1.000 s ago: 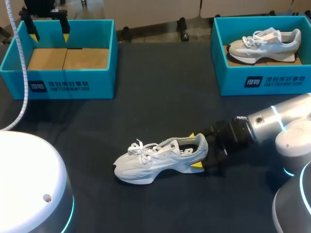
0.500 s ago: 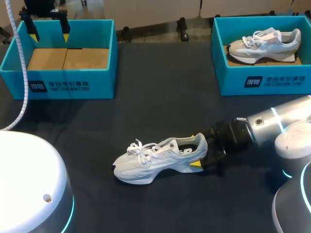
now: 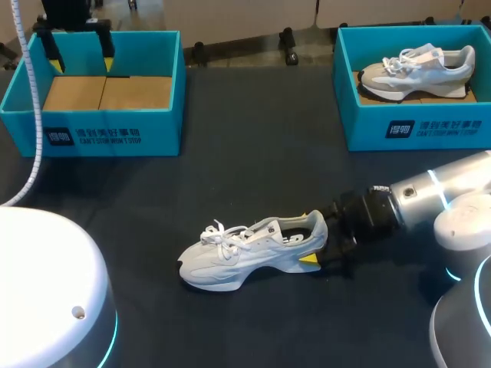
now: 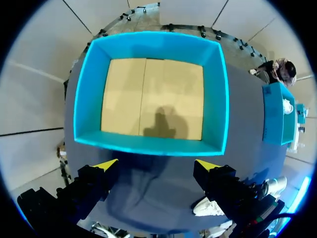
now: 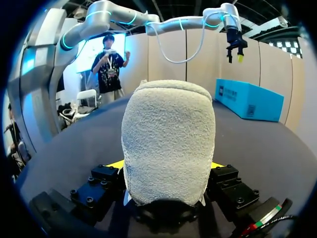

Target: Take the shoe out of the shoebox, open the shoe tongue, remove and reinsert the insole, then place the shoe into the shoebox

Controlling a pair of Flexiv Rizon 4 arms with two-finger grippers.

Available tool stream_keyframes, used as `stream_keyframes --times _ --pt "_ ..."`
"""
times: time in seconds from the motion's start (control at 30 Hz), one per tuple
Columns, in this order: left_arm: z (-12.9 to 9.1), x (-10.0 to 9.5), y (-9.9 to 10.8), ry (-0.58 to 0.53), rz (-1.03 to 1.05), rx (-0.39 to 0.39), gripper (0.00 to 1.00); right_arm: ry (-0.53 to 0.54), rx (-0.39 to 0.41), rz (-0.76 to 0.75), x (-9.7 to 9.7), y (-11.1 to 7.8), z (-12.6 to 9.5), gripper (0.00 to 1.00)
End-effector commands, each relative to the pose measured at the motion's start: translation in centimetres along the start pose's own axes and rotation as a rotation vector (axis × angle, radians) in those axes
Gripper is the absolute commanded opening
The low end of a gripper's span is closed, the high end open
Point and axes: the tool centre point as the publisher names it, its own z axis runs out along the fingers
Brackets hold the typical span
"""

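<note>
Shoe [image 3: 249,253] position: on the table [image 3: 253,169], near the front middle, upright on its sole, toe toward the left arm's side, heel toward the right arm.

Change against the earlier frames:
- Compared with one second ago, the shoe and the right gripper [image 3: 313,239] lie in essentially the same place. Compared with half a second ago, both are unchanged.
- The left gripper [image 3: 79,65] appears slightly lower over the left box [image 3: 107,136] than one second ago.

Count:
- Shoes: two. One is on the table. The second shoe [image 3: 418,70] lies inside the right box [image 3: 414,126], toe toward the left.
- Boxes: two, both teal, at the far left and far right of the table.
- Grippers: two.

Gripper state:
- Right gripper: closed on the shoe's heel, one finger on each side. In the right wrist view the heel stands between the fingers and touches both.
- Left gripper: fingers spread wide, holding nothing, above the near wall of the left box. The box's brown cardboard floor shows ahead of the fingers.

Obstructions:
- In the right wrist view the heel hides the remainder of the shoe.
- In the head view a white cable [image 3: 31,100] crosses in front of the left box's left end.
</note>
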Motion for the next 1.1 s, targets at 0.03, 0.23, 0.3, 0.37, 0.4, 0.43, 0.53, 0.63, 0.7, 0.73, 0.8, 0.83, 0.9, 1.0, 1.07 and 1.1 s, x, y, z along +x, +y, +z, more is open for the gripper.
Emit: stream_keyframes --times 0.03,0.23,0.3,0.37,0.4,0.43,0.53,0.63,0.7,0.73,0.8,0.83,0.9,1.0,1.07,1.1 --pt "-0.3 -0.1 2.7 0.018 -0.008 0.032 1.0 -0.001 0.003 0.001 0.1 -0.2 0.6 0.0" --pt "-0.1 -0.2 2.4 0.025 -0.011 0.026 1.0 -0.001 0.003 0.001 0.1 -0.2 0.6 0.0" --pt "-0.1 -0.4 2.4 0.029 0.005 0.02 1.0 -0.001 0.003 0.001 0.1 -0.2 0.6 0.0" --pt "-0.1 -0.5 2.9 0.032 0.013 0.021 1.0 -0.001 0.003 0.001 0.1 -0.2 0.6 0.0" --pt "-0.1 -0.5 3.0 0.033 0.013 0.022 1.0 -0.001 0.003 0.001 0.1 -0.2 0.6 0.0" --pt "-0.2 -0.5 3.2 0.037 0.013 0.023 1.0 -0.001 0.003 0.001 0.1 -0.2 0.6 0.0" --pt "-0.4 -0.4 3.5 0.05 0.011 0.019 1.0 -0.025 -0.002 -0.001 0.2 -0.1 0.7 0.0" --pt "-0.5 -0.2 3.7 0.055 0.009 0.018 1.0 -0.056 -0.005 0.005 0.4 -0.2 0.6 0.0" --pt "-0.6 -0.1 3.8 0.057 0.01 0.016 1.0 -0.072 -0.005 0.006 0.6 -0.2 0.7 0.0" --pt "-0.6 -0.1 3.9 0.058 0.011 0.015 1.0 -0.082 -0.005 0.011 0.6 -0.2 0.7 0.0" --pt "-0.6 0.1 4.2 0.057 0.012 0.015 1.0 -0.095 -0.002 0.016 0.7 -0.3 0.7 0.0" --pt "-0.7 0.2 4.3 0.057 0.011 0.015 1.0 -0.104 -0.001 0.018 0.7 -0.3 0.7 0.0" --pt "-0.8 0.4 4.5 0.057 0.003 0.011 1.0 -0.117 0.002 0.021 0.8 -0.3 0.6 0.0" --pt "-1.1 0.7 5.3 0.062 0.007 0.008 1.0 -0.122 0.004 0.022 0.8 -0.3 0.6 0.0" --pt "-1.3 1.0 5.9 0.064 0.01 0.01 1.0 -0.124 0.005 0.022 0.8 -0.3 0.6 0.0" --pt "-1.3 1.2 6.2 0.065 0.01 0.01 1.0 -0.125 0.005 0.023 0.8 -0.3 0.5 0.0"
